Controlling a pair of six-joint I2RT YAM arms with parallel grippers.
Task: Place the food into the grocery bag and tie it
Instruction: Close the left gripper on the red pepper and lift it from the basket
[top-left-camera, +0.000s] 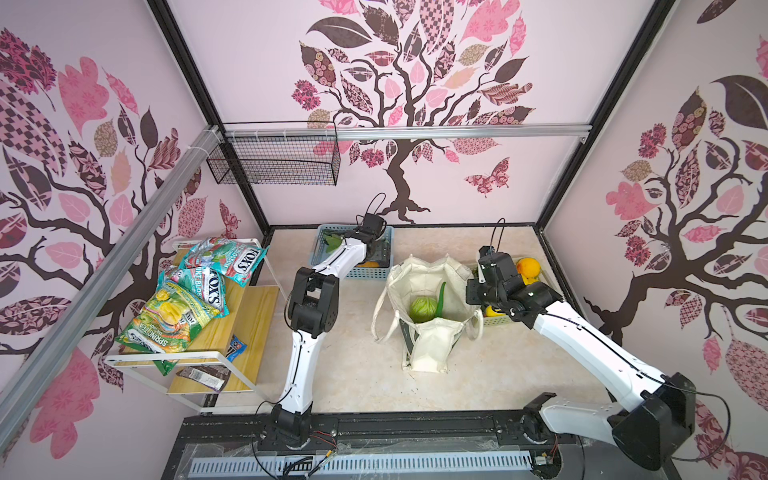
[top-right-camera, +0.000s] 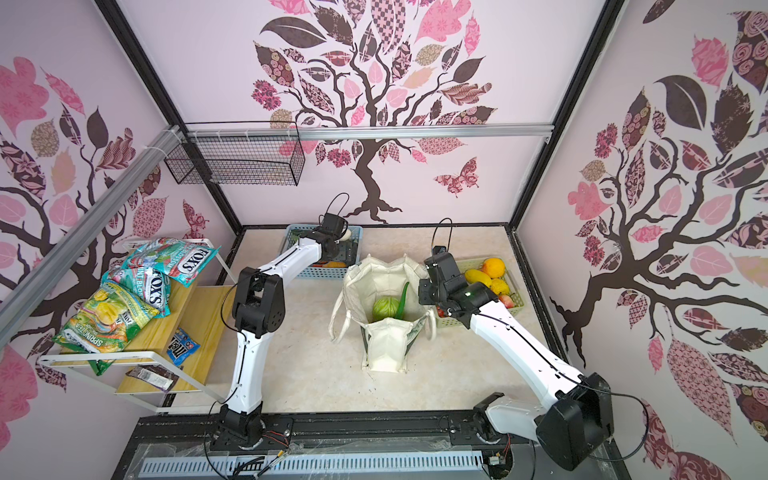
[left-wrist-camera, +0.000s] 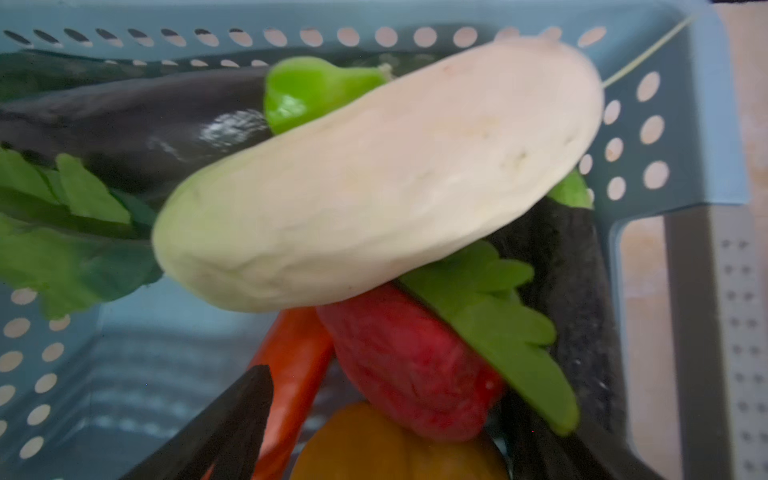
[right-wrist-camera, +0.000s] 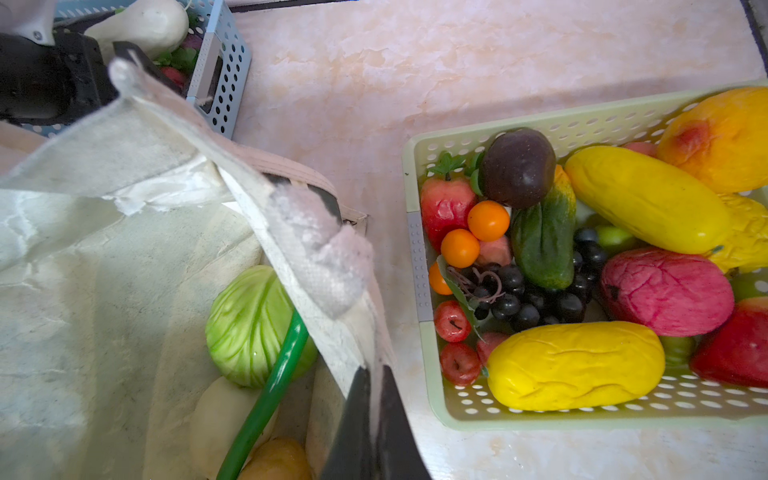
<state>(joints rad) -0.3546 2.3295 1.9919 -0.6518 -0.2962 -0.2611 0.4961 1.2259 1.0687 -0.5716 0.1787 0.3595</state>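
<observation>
The grocery bag (top-left-camera: 430, 353) stands open in the middle of the desk (top-left-camera: 357, 374), a cabbage (top-left-camera: 423, 308) inside. A blue basket (top-left-camera: 365, 272) sits at its eleven o'clock, a pale green fruit basket (right-wrist-camera: 540, 417) at three. The right jaws are clenched on the bag's three-o'clock rim. The left jaws hang released in the blue basket, a white radish (left-wrist-camera: 374, 178) just beyond them.

Snack bags (top-left-camera: 183, 303) lie piled on a wooden shelf (top-left-camera: 257, 307) at the left; a black wire basket (top-left-camera: 282, 162) hangs from the rail (top-left-camera: 415, 133)
</observation>
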